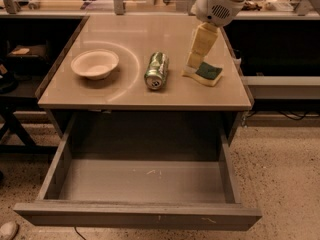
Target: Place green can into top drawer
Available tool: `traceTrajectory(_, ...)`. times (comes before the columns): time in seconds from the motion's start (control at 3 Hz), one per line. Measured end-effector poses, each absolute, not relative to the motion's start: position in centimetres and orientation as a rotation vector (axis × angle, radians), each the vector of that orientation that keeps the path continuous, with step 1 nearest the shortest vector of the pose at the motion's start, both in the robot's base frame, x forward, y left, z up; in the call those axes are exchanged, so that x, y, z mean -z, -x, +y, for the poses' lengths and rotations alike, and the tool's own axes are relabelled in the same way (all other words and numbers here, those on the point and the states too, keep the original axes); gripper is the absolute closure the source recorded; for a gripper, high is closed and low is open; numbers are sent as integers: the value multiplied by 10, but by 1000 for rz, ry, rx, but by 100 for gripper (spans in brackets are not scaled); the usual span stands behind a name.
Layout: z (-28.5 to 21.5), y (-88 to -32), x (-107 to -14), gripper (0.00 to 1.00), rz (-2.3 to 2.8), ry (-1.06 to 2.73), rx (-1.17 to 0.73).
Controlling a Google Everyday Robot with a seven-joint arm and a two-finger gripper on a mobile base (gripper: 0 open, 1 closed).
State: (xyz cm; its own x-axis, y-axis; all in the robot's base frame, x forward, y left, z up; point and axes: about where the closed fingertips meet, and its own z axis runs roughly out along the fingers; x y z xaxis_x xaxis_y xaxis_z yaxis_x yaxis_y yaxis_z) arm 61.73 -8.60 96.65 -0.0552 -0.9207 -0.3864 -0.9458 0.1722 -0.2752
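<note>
In the camera view, a tan-topped desk stands over its top drawer, which is pulled well out toward the near side, its flat grey front panel nearest the lens and its plain grey floor showing a few pale flecks. The green can lies on its side on the desk, close to the middle of the top and not far from the near edge, with its silver end turned toward the near side; it is outside the drawer and well above it. To the left of the can, apart from it, sits a shallow cream bowl, upright. To the right of the can, also apart from it, lies a yellow sponge with a green top. The robot's tool, cream-coloured and slightly tilted, hangs from a white arm housing at the far right of the desk, its tip at the sponge's left far corner; whether it touches the sponge cannot be told, nor whether the tool is open or closed. The tool is to the right of the can and holds nothing that can be seen. Speckled flooring spreads around the drawer.
</note>
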Motion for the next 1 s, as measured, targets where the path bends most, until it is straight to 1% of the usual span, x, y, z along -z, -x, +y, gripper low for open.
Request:
traceTrajectory(0.67,-34,-655,-950,0,1909,1946,-13)
traceTrajectory(1.0,-13,-674,-942,0,1879,2006,-35)
